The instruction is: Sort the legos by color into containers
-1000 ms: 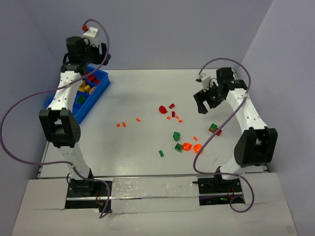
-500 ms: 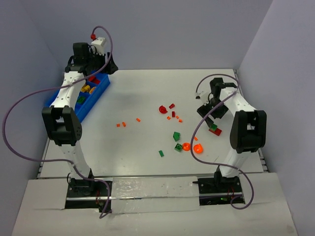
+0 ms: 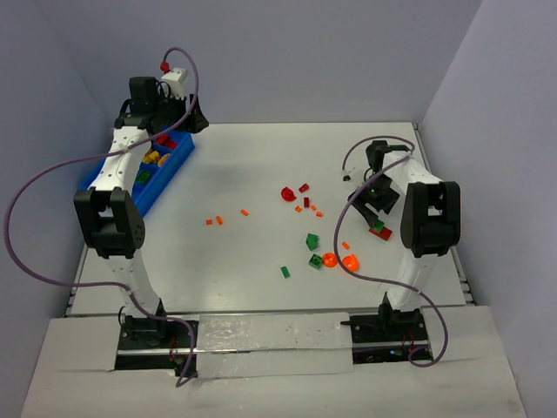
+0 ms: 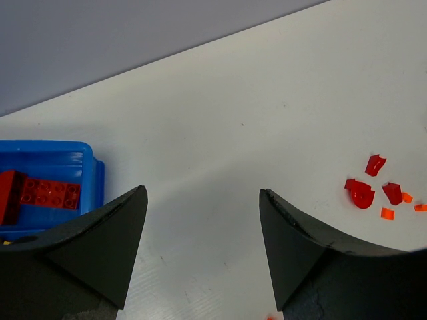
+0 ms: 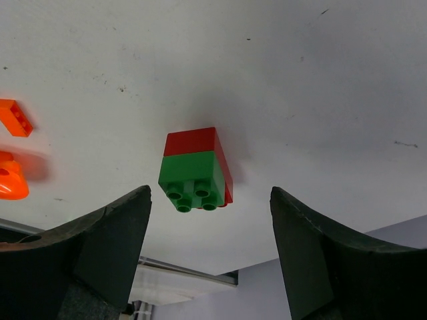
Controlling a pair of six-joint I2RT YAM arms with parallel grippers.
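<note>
The blue bin (image 3: 130,187) sits at the far left with red, yellow and green legos in its compartments. A red brick (image 4: 50,193) lies in the bin's corner (image 4: 73,152). My left gripper (image 3: 193,119) (image 4: 200,191) hovers open beside the bin's far end, with bare table between its fingers. My right gripper (image 3: 379,198) (image 5: 208,190) is open over a green brick stacked on a red one (image 5: 193,172) (image 3: 379,229). That stack lies between the jaws and touches neither finger.
Loose legos lie mid-table: a red rounded piece (image 3: 287,193), a green brick (image 3: 312,240), two orange rounded pieces (image 3: 339,260), a small green one (image 3: 285,272) and orange bits (image 3: 214,220). Walls close in at the back and right; the table's right edge runs just past the stack.
The right arm has swung in and down over the green-and-red stack, its jaws narrowing slightly. The left gripper moved off the bin toward the front early on, then held still.
</note>
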